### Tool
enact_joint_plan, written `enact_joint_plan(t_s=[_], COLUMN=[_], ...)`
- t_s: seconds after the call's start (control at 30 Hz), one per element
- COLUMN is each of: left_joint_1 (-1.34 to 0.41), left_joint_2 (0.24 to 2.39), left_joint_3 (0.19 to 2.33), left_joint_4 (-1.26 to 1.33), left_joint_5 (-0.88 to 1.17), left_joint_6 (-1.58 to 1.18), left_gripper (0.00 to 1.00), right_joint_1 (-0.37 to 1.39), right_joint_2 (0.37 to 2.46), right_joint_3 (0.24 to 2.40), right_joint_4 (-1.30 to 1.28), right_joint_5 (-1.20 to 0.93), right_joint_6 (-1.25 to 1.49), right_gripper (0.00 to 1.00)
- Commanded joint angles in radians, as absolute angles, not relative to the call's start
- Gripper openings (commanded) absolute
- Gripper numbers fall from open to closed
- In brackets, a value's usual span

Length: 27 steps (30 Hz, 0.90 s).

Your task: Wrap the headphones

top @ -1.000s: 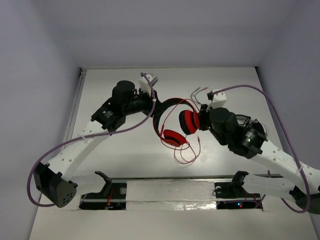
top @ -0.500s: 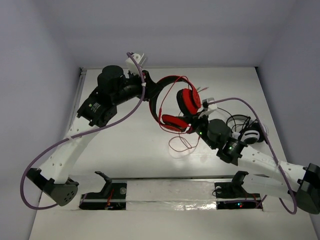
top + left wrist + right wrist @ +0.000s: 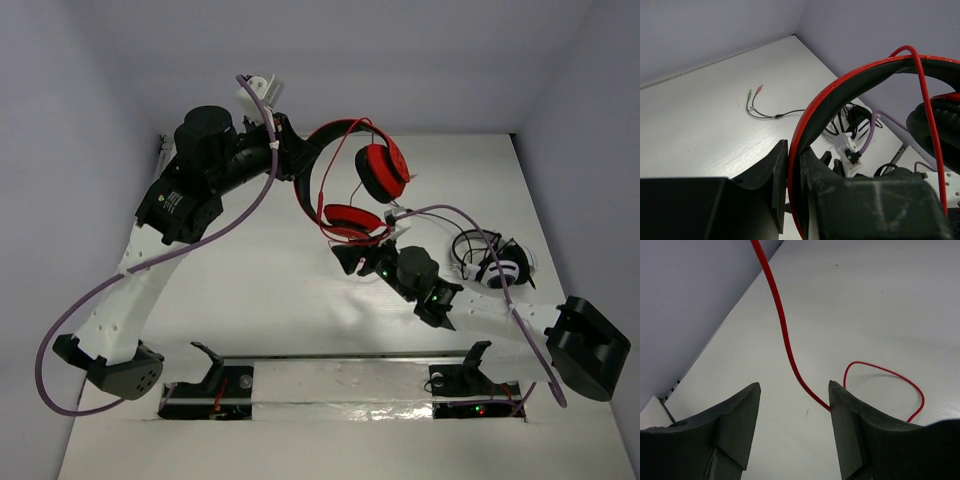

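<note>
Held headphones (image 3: pixel 382 172) above the table (image 3: pixel 230 290) by the headband (image 3: pixel 840 85), pinched in left gripper (image 3: pixel 794 160), to let the cable (image 3: pixel 784 337) hang free (slack looped on the table). Held right gripper (image 3: pixel 794 390) spread astride the cable, presumably to catch it.

Item: headphones (image 3: pixel 382 172), 1 set, red, over-ear.
Headband (image 3: pixel 840 90): red outside, black-lined inside; we find it pinched in the left gripper (image 3: pixel 796 167), held clear of the table (image 3: pixel 250 270).
Cups (image 3: pixel 350 218): 2, round, red with black pads, hanging off the band, 1 higher than the other.
Cable (image 3: pixel 782 325): thin, red; we see it drooping from the set, its slack looping on the white table.
</note>
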State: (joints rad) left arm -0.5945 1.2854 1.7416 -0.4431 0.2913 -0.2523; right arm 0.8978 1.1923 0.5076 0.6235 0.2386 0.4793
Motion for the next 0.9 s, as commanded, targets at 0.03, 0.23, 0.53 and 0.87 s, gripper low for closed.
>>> enact_joint_plan(t_s=[0.03,0.23,0.53,0.87], left_joint_1=[-0.597,-0.597,-0.597,-0.597], left_joint_2=[1.282,1.313,1.344,1.338], left_joint_3=[1.85,1.971,2.02,1.973], left_joint_4=[-0.41,-0.462,-0.505,-0.462], left_joint_5=[0.296,0.269,0.219,0.086], left_joint_6=[-0.284,-0.293,-0.287,-0.301], left_gripper=[0.0,0.0,0.0,0.0], right_joint_1=[0.897,0.897,0.897,0.897], right_joint_2=[1.244,1.321,1.44,1.46], right_joint_3=[0.512,0.5,0.506,0.503], right_joint_4=[0.765,0.814,0.891,0.904], right_joint_5=[0.227,0.186,0.091,-0.034], right_joint_6=[0.482,0.499,0.506,0.531], right_gripper=[0.63,0.62,0.27,0.0])
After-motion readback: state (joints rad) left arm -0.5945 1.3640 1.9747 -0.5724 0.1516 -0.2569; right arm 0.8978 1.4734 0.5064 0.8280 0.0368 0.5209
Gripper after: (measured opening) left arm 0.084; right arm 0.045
